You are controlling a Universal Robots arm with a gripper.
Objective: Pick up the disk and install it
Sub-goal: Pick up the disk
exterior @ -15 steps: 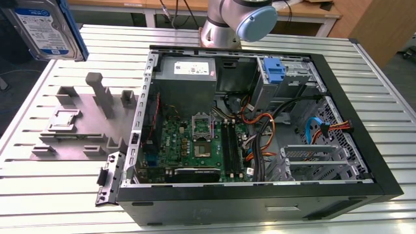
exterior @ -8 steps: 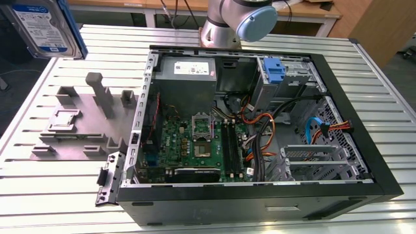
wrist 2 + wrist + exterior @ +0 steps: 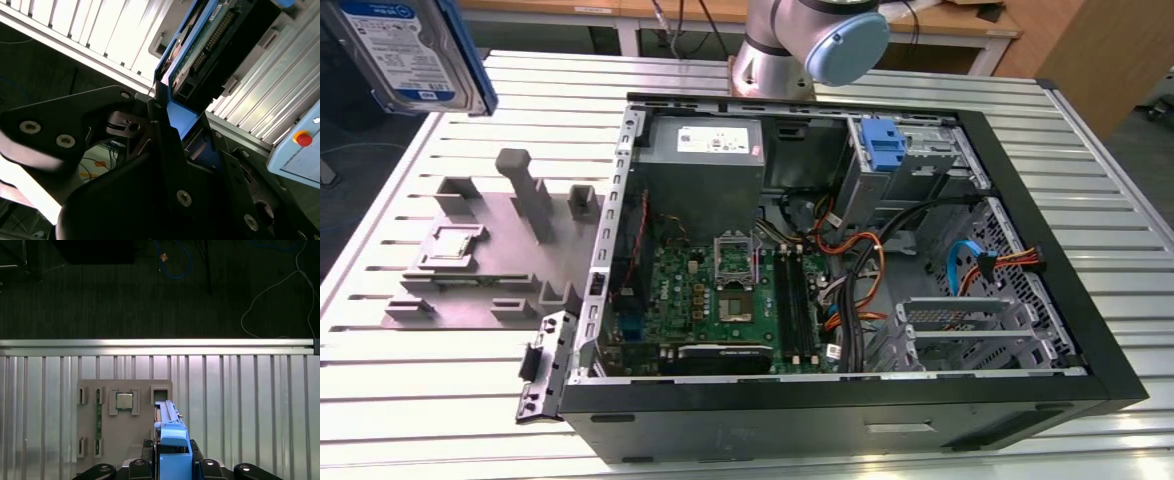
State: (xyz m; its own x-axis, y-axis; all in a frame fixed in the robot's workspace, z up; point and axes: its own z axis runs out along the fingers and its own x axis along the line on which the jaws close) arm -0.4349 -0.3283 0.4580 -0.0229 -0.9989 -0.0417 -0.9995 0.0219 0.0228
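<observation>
Now, with the tool (image 3: 172, 467) clamped on the blue-railed flat silver disk (image 3: 407, 50), held high over the slatted metal tabletop (image 3: 427, 400) beside the open black computer case (image 3: 854, 400), we judge a firm grip and a steady carry clear of the case wall matter most.

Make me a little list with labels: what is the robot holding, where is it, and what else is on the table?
Held: the disk, clamped in the gripper
Disk place: in the air above the table, at the exterior view's left
Below it: grey parts holder with a processor chip
Computer case: open, lying on the table, motherboard showing
Disk installed: not yet
</observation>
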